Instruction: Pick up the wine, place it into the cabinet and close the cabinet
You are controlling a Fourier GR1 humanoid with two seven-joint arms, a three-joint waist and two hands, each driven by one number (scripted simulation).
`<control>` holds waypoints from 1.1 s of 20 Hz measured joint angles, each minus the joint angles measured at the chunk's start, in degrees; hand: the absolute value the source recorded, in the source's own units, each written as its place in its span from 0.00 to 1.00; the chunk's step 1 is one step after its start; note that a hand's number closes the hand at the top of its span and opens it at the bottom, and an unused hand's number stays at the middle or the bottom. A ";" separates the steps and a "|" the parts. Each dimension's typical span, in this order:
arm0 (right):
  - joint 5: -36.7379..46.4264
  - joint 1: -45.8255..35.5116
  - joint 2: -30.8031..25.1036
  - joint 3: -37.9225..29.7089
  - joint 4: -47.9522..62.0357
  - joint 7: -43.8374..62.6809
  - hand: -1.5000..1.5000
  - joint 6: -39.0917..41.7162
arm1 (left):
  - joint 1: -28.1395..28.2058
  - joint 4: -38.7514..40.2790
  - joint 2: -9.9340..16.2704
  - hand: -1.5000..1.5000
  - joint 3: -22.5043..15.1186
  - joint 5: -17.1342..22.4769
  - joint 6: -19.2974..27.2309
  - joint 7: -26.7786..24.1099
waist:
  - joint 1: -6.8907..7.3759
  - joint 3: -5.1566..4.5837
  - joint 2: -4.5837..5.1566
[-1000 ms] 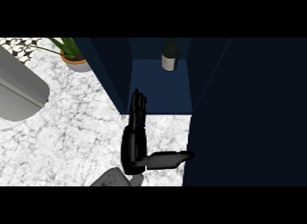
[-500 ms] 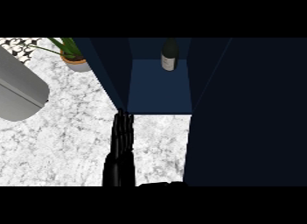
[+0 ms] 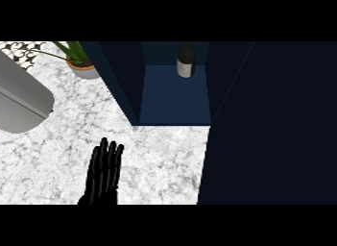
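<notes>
Hand: we see one black hand low over the marble counter, fingers straight, holding nothing; we cannot tell which side it is.
Wine: the wine bottle stands upright inside the cabinet, well ahead and right of that hand.
Door: the cabinet door stands to its right.
Plant: a potted plant sits far ahead.

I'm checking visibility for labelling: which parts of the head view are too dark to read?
Head view: the cabinet door is near-black; the wine bottle sits dim inside the blue cabinet; the marble counter is bright, so the left hand stands out.
</notes>
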 measured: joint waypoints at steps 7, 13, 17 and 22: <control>-0.64 1.63 0.34 2.89 0.18 -0.43 1.00 2.39 | 7.05 -7.28 8.09 0.00 2.64 1.20 -6.16 -1.34 | 0.05 -0.02 0.03; -2.10 5.38 2.77 7.65 0.48 2.45 1.00 1.96 | 11.55 -9.62 12.37 0.00 8.06 4.43 -10.85 -3.30 | 0.05 -0.03 0.02; -2.56 7.14 4.26 12.94 0.24 4.82 1.00 1.41 | 13.72 -11.91 14.99 0.00 12.94 7.06 -12.92 -3.38 | 0.05 -0.04 -0.06; -2.43 7.32 4.29 21.03 0.11 5.02 1.00 3.56 | 17.18 -13.63 18.20 0.00 19.08 10.84 -16.85 -3.92 | 0.17 -0.06 -0.15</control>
